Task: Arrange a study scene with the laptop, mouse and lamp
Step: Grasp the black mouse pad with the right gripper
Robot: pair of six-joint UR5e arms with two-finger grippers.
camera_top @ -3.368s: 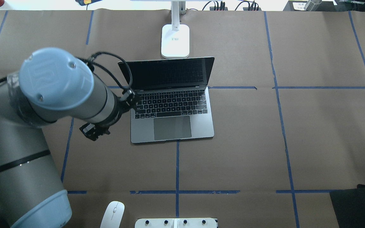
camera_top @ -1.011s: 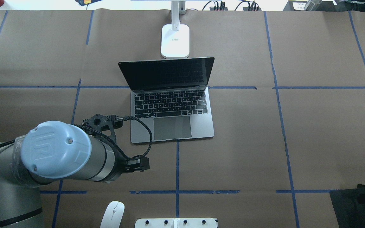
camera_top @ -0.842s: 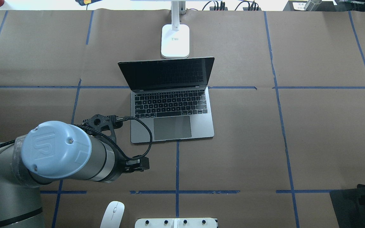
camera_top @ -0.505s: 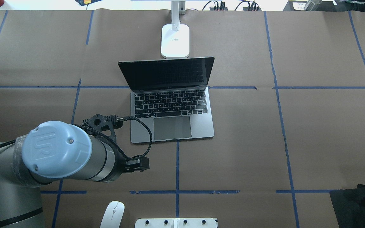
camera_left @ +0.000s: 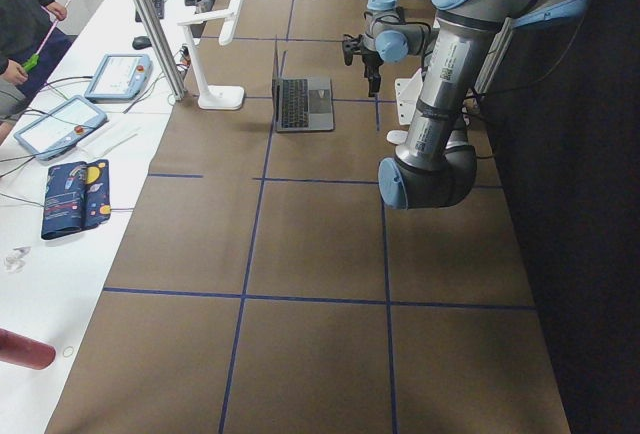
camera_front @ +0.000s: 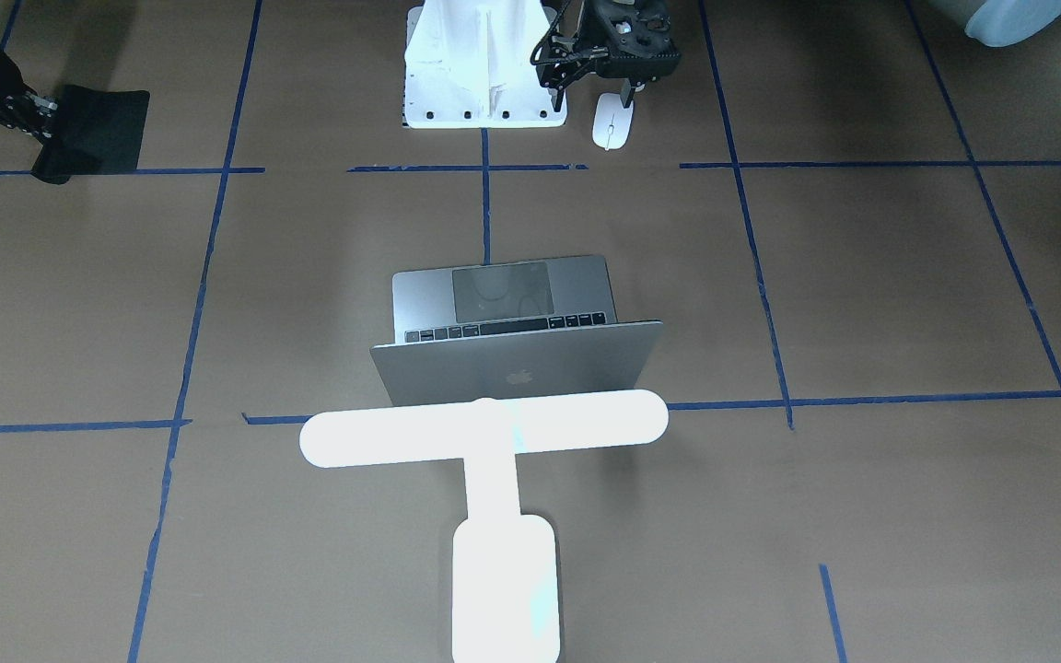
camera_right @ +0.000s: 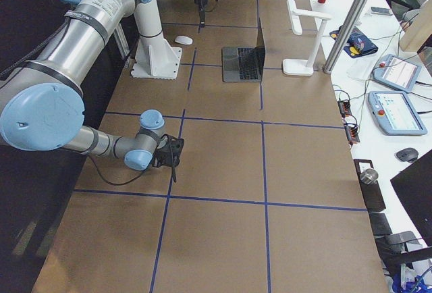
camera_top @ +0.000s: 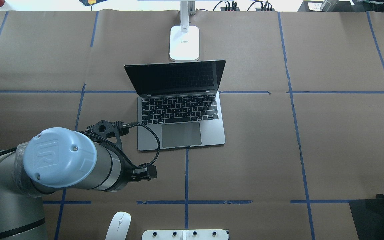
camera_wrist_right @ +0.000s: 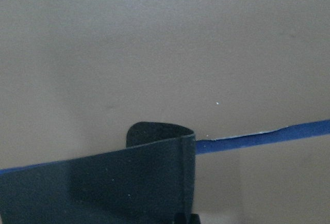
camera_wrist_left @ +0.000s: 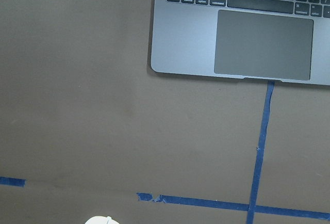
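Observation:
The laptop (camera_top: 212, 133) stands open mid-table, its lid logo facing the front view (camera_front: 517, 376). The lamp (camera_front: 484, 428) glares white behind it; its base (camera_top: 184, 41) shows overhead. The mouse (camera_front: 612, 124) lies near the robot's base, also in the overhead view (camera_top: 118, 226), and its tip shows in the left wrist view (camera_wrist_left: 98, 220). My left gripper (camera_front: 595, 92) hangs open and empty above the table, just beside the mouse. My right gripper (camera_front: 29, 109) is shut on the edge of the black mat (camera_front: 93, 129), whose edge curls up in the right wrist view (camera_wrist_right: 103, 182).
A white bolted stand (camera_front: 484, 64) sits at the robot's base next to the mouse. Blue tape lines (camera_top: 186, 173) grid the brown paper table. Tablets and a pouch (camera_left: 70, 199) lie on the white bench beyond the lamp side.
Since 3.4 s ago my left arm has drawn back from the laptop's left edge towards the mouse. Over the last second it holds still. The black mat has shifted slightly in my right gripper.

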